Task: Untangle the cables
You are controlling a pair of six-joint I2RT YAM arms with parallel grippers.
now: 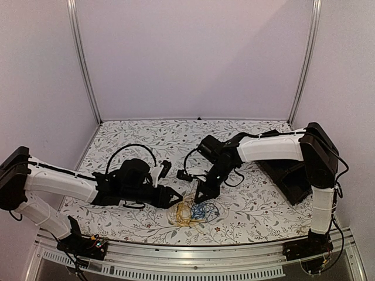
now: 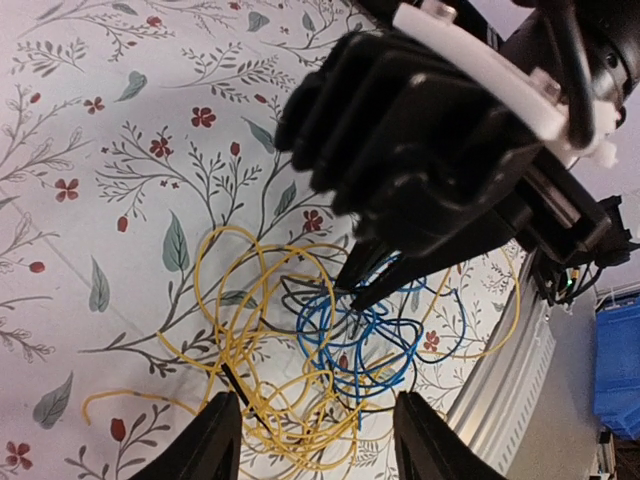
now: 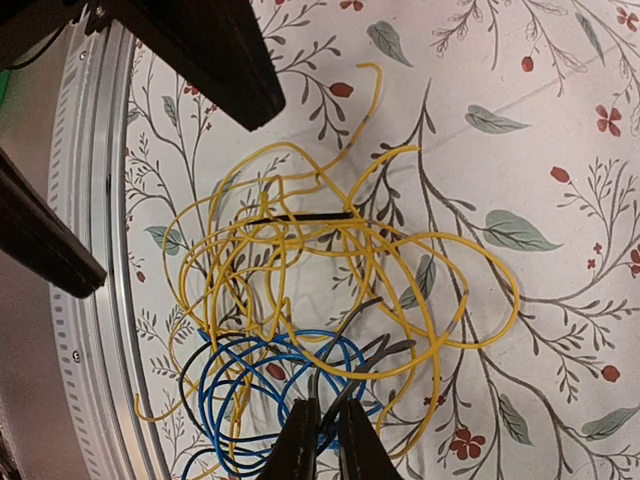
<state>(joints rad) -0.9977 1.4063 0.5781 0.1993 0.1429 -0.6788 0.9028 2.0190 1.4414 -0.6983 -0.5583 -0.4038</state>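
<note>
1. Top view: a yellow-and-blue knot of cables lies on the bench near its front edge, between both arms.
2. Left wrist: left tool hovers by the yellow loops, fingers apart, empty.
3. Right wrist: right tool pinches a dark grey cable, fingers nearly together. Likely next: draw the dark cable out and bring it to the left tool.

Camera layout: three views.
My overhead looks down from high behind the rig; both wrist cams hang close, facing down, sharing the cables from opposite sides.
</note>
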